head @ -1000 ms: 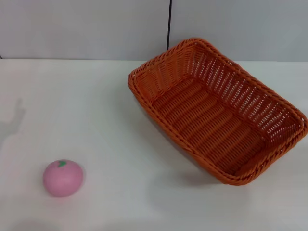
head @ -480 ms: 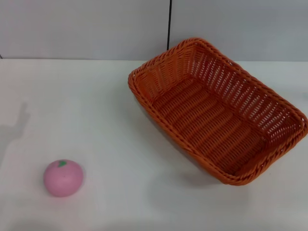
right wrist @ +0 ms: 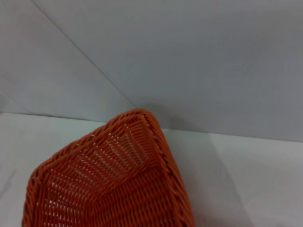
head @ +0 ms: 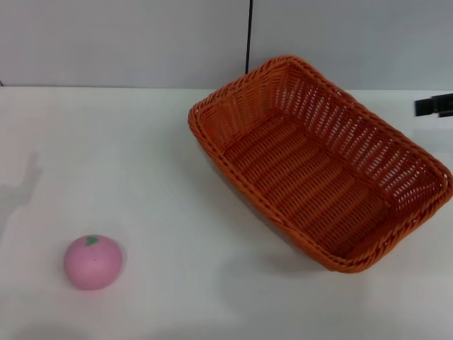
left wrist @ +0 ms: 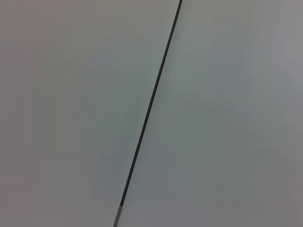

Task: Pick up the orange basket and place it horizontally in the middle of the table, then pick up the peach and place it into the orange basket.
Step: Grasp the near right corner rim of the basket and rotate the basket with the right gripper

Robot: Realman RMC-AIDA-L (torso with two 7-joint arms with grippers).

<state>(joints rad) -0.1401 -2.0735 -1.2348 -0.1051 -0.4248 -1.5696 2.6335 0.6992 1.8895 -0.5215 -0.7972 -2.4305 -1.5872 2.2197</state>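
The orange basket (head: pixel 318 159) lies empty and at a slant on the right half of the white table (head: pixel 163 163); one of its corners (right wrist: pixel 118 175) shows in the lower left of the right wrist view. The pink peach (head: pixel 93 261) sits alone near the table's front left, far from the basket. A dark tip of my right gripper (head: pixel 433 106) pokes in at the right edge of the head view, just above and beyond the basket's far right rim. My left gripper is out of view; only a faint shadow falls on the table's left side.
A grey wall with a dark vertical seam (head: pixel 248 35) stands behind the table; the left wrist view shows only that wall and the seam (left wrist: pixel 149 109). Bare tabletop lies between the peach and the basket.
The dark tip of my right gripper has come into the head view at the right edge. The shadow on the left of the table has shifted slightly. Basket and peach have not moved.
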